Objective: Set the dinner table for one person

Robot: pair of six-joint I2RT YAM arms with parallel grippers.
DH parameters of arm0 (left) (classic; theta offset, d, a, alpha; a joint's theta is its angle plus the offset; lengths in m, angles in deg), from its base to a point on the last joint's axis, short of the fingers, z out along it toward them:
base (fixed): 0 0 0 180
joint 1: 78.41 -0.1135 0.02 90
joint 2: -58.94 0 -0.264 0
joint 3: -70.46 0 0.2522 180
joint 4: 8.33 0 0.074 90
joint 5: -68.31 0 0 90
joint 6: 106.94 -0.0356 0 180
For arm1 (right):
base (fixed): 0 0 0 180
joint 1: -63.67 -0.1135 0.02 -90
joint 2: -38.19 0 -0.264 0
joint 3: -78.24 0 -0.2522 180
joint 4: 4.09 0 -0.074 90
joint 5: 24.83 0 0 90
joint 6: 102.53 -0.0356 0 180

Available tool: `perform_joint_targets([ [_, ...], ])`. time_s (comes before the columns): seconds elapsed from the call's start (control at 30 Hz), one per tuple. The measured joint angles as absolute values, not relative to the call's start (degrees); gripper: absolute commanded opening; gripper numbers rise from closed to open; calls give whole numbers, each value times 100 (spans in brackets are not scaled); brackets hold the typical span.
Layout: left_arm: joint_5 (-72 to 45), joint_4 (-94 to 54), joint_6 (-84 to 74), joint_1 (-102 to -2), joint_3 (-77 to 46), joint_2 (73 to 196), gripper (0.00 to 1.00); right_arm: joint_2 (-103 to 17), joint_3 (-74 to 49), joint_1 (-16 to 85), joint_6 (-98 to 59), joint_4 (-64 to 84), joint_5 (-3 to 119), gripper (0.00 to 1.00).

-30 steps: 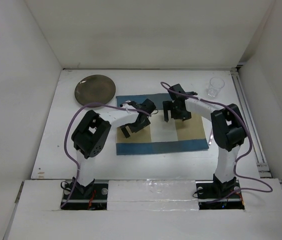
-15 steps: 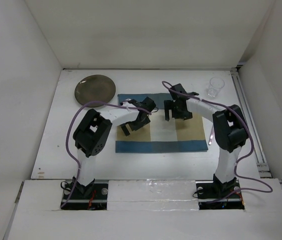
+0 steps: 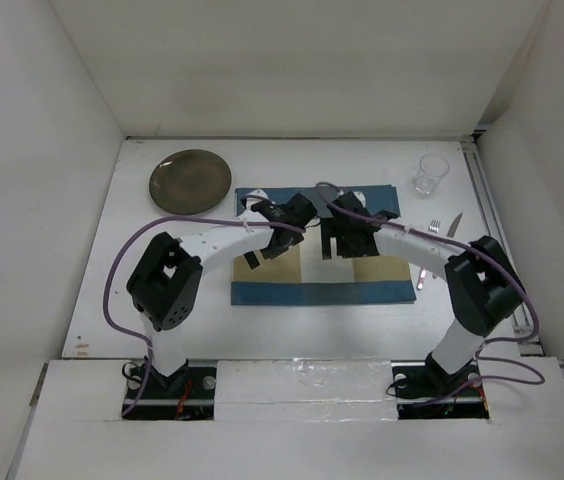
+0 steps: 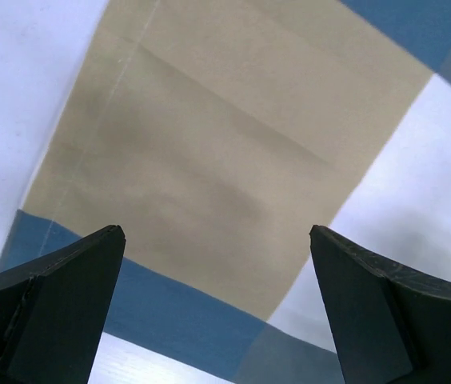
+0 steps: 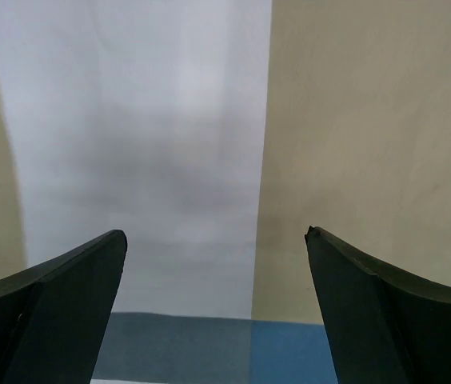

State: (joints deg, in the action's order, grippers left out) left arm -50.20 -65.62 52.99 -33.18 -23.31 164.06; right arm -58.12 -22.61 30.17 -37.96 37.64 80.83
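Observation:
The white dinner table (image 3: 162, 290) carries a blue, tan and white patchwork placemat (image 3: 382, 270) at its middle. My left gripper (image 3: 265, 252) hovers open and empty over the mat's left part. In the left wrist view (image 4: 216, 232) it sits above a tan patch of the mat (image 4: 209, 144), with bare table (image 4: 17, 80) at the left. My right gripper (image 3: 344, 247) hovers open and empty over the mat's middle. In the right wrist view (image 5: 215, 232) it sits above the seam between the white and tan patches (image 5: 353, 120).
A dark round plate (image 3: 190, 180) lies at the back left. A clear glass (image 3: 429, 173) stands at the back right. A fork (image 3: 430, 245) and a knife (image 3: 453, 224) lie just right of the mat. White walls enclose the table.
Both grippers have shifted a little over the placemat. The right arm's elbow has swung right, uncovering the fork and knife. The left arm's elbow has moved left.

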Motion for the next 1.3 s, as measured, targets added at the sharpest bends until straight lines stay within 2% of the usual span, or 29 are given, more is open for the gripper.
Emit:
perform_joint_targets([
  [0.13,-4991,-6485,5295,-3316,-1963,16290,100,-5960,-2864,2722,-3993,3860,8083,100],
  [0.37,-4758,-6164,5172,-3429,-1852,16797,100,-6078,-2838,2733,-4124,3759,7937,100],
  [0.63,-4476,-5871,4785,-4015,-2132,17147,100,-6776,-1955,2878,-3993,3801,7862,100],
  [0.87,-4268,-5858,4250,-4474,-2862,17621,100,-7257,-1275,3103,-3883,3897,7738,100],
  [1.3,-3962,-5747,3839,-4621,-3817,18189,100,-7840,-320,3879,-3569,4229,7441,100],
])
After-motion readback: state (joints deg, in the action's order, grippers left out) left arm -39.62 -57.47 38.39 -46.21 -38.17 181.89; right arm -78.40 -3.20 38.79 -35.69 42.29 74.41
